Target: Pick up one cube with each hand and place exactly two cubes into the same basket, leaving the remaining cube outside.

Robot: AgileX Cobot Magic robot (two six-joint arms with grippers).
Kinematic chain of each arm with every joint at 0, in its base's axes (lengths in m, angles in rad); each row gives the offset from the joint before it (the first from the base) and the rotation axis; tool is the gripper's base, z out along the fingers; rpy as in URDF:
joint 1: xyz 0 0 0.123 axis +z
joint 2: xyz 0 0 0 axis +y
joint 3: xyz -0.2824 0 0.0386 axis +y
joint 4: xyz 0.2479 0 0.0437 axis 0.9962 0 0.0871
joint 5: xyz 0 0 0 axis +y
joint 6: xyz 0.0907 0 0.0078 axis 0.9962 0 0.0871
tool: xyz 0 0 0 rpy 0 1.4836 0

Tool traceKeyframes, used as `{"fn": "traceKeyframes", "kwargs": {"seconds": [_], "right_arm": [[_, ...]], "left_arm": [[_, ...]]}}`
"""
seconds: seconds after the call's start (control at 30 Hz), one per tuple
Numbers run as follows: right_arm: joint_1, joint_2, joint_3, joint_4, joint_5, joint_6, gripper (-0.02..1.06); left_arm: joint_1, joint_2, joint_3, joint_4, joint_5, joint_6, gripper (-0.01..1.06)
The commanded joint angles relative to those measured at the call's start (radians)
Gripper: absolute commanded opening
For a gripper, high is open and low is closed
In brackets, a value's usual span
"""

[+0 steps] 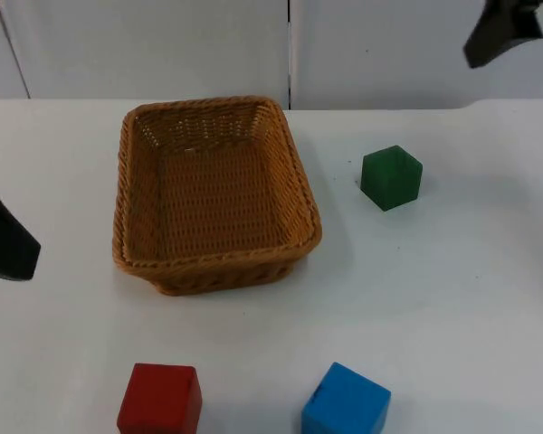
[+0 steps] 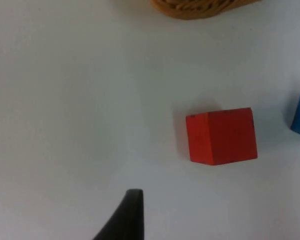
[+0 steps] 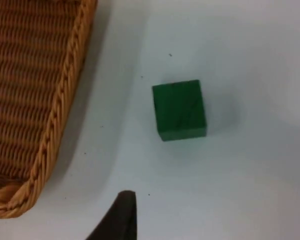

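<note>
1. White surface [image 1: 471, 298], bounded at the far side by a grey partition wall [image 1: 163, 45]; the wicker basket [image 1: 127, 181] is the landmark for all positions below.
2. Basket: rectangular, woven, upright on the surface, its far rim close to the wall edge. Interior shows bare weave with no cube inside.
3. Green cube [image 1: 391, 177]: right of the basket, apart from its right rim with a strip of bare surface between them; open surface lies on its other sides.
4. Red cube [image 1: 160, 399]: in front of the basket's near-left corner, well apart from it, at the near edge of the surface.
5. Blue cube [image 1: 346, 401]: in front of the basket's near-right corner, beside the red cube but separated from it by bare surface.
6. Left hand [image 1: 4, 240]: left of the basket, clear of its rim; the left wrist view looks onto the red cube. It holds nothing visible; how far its fingers are parted cannot be told.
7. Right hand [image 1: 502, 32]: far right of the basket, up by the wall, beyond the green cube; the right wrist view looks onto that cube. Nothing visible in its grasp; fingers wide open.
</note>
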Motion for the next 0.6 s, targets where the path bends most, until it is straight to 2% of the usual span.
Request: {"fn": "traceKeyframes", "kwargs": {"seconds": [0.0, 0.13, 0.3, 0.57], "right_arm": [[0.018, 0.035, -0.045, -0.009, 0.023, -0.006, 1.05], [0.045, 0.113, -0.136, -0.055, 0.067, -0.004, 1.05], [0.055, 0.188, -0.221, -0.067, 0.094, -0.004, 1.05], [0.055, 0.264, -0.272, -0.067, 0.12, -0.004, 1.05]], "left_arm": [[-0.017, 0.011, -0.005, -0.022, -0.007, 0.005, 0.99], [-0.052, 0.046, -0.005, -0.042, -0.029, 0.003, 0.99], [-0.108, 0.089, -0.005, -0.039, -0.062, -0.022, 0.99], [-0.216, 0.191, -0.005, -0.007, -0.147, -0.068, 0.99]]}}
